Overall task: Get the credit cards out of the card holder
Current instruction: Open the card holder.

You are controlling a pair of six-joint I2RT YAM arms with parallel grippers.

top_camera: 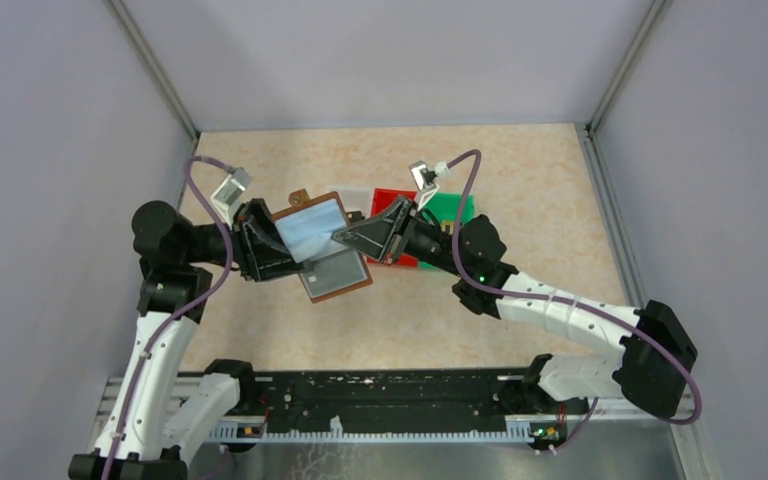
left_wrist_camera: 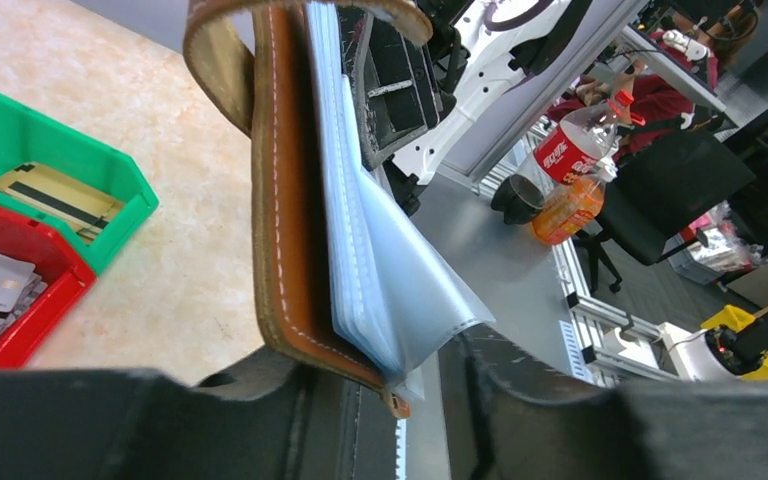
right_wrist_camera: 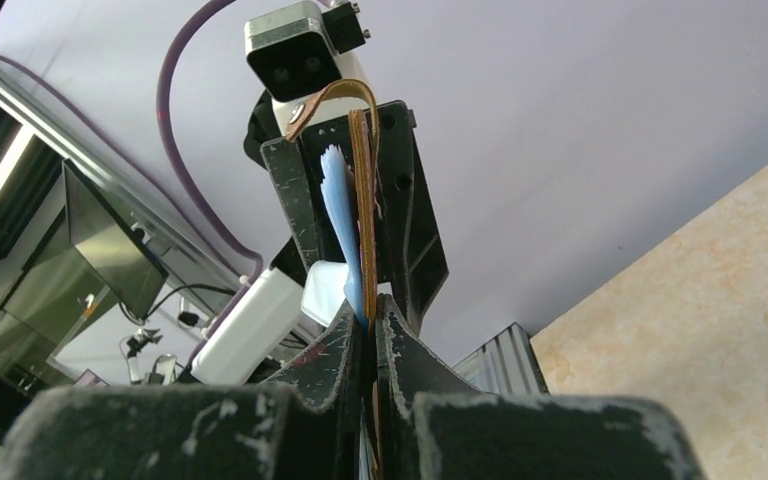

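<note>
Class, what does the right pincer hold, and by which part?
The card holder, by one edge, nipped in the shut right pincer.

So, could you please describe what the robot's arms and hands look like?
The left arm and right arm have white shells and black joints, each trailed by a purple cable. The left hand and right hand are matte black, with flat, scuffed, wedge-shaped fingers.
</note>
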